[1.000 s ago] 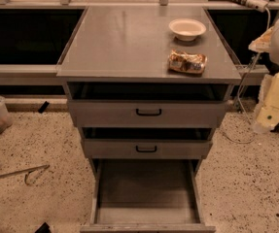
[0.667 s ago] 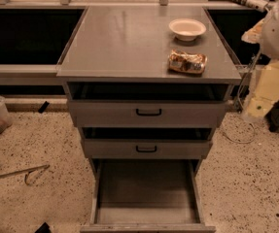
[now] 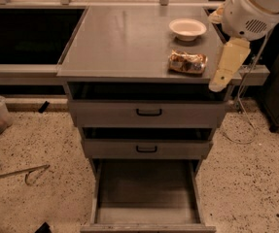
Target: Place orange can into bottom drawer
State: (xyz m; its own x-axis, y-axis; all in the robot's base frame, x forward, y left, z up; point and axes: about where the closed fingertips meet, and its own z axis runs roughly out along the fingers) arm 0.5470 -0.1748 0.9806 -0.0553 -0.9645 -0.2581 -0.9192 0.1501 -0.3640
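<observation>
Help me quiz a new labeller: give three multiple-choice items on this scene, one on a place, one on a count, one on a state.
1. Where is the shiny, wrinkly orange-gold can?
A) on the grey cabinet top
B) in a drawer
C) on the floor

2. How many grey drawer fronts with black handles show?
A) one
B) two
C) four

3. The grey metal bottom drawer is:
A) shut
B) pulled open, can inside
C) pulled open, tray floor bare

Answers:
1 A: it lies near the top's front edge, with the cream gripper hanging just right of it.
2 B: both are stacked above the bottom drawer.
3 C: only its flat floor shows.
</observation>
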